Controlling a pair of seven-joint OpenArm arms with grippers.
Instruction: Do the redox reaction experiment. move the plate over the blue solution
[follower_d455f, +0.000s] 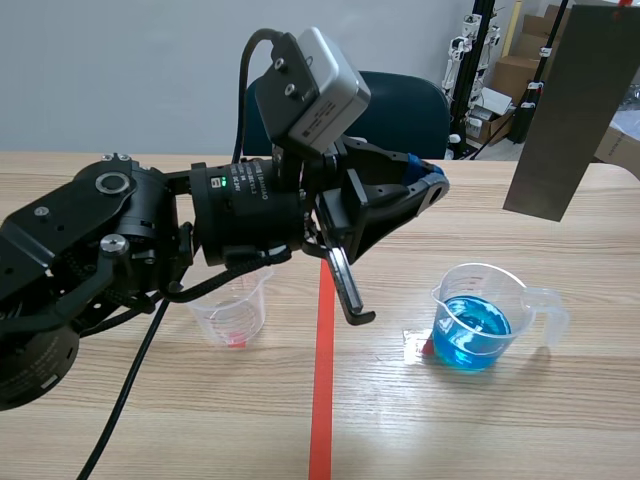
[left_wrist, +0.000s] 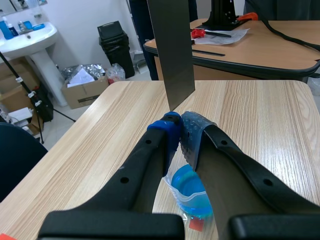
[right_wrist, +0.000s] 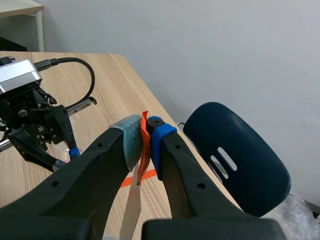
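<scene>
**Grey plate hangs beyond the blue beaker**

The bench (follower_d455f: 560, 420) shows open wood round the beaker of blue solution (follower_d455f: 472, 325), and its far edge runs behind the plate (follower_d455f: 570, 110). The left arm (follower_d455f: 130, 230) lies across the red tape line (follower_d455f: 322, 400). The left fingers (left_wrist: 165, 131) are clenched on nothing, with that beaker under them. The single plate is flat and dull grey. It hangs upright in the air, grasped by the right fingers (right_wrist: 125, 140), beyond the solution and to one side. There are two beakers; the second clear beaker (follower_d455f: 232, 305) stands under the left arm.
</scene>
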